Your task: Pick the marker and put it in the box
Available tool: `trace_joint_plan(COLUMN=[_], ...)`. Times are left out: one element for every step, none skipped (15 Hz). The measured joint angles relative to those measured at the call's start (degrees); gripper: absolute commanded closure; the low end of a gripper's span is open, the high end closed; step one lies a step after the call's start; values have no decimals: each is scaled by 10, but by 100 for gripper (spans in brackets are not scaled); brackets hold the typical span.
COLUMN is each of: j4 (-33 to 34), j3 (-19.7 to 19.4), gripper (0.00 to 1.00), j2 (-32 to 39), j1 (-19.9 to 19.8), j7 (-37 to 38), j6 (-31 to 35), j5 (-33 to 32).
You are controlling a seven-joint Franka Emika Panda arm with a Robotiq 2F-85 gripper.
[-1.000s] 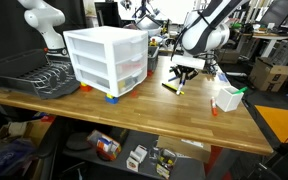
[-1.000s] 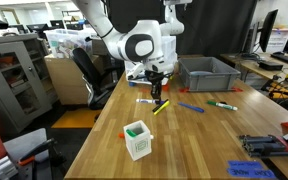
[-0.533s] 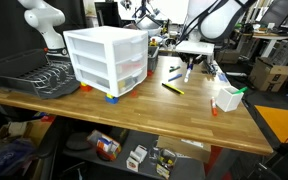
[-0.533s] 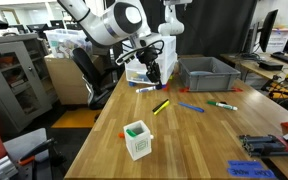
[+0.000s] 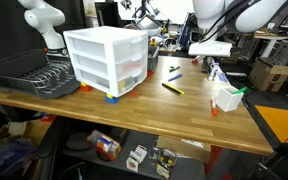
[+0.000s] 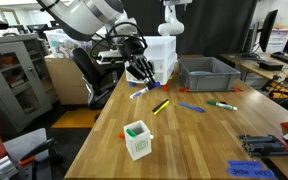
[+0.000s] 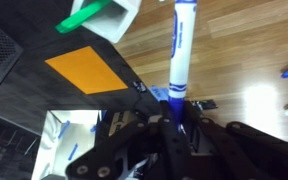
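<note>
The marker (image 7: 180,45), white barrel with a blue end, is clamped by its blue end in my gripper (image 7: 174,108) and sticks out over the table. In an exterior view my gripper (image 6: 144,76) is raised above the table's far end, with the marker (image 6: 139,93) slanting below it. In an exterior view the gripper (image 5: 210,60) hangs above and behind the box (image 5: 227,98). The small white open-top box (image 6: 136,140) stands near the table's edge, well apart from the gripper. The green pen in it shows at the top of the wrist view.
A yellow-and-dark marker (image 6: 161,105), a blue pen (image 6: 191,107) and a green marker (image 6: 221,104) lie on the wooden table. A grey bin (image 6: 209,72) stands behind them. A white drawer unit (image 5: 106,58) and a black dish rack (image 5: 29,72) stand farther along.
My gripper has risen from the table with the marker in it and has swung sideways, tilting. The yellow marker, the pens and the box have stayed put.
</note>
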Motion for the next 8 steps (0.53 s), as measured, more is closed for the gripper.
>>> trace_joint_plan(j4=[-10, -21, -32, -43, -52, -60, -65, -69], j3=[28, 55, 80, 101, 120, 135, 147, 157], gripper=[96, 96, 96, 96, 96, 96, 96, 96], j2=[-19, -36, -51, -62, -67, -67, -64, -60], j1=[-19, -39, -58, -76, -92, -106, -119, -129], j7=[22, 37, 47, 55, 63, 73, 86, 98], j6=[-37, -68, -93, -112, -122, -127, -129, -130], j5=[-10, -12, -12, -12, -12, -16, -22, -31])
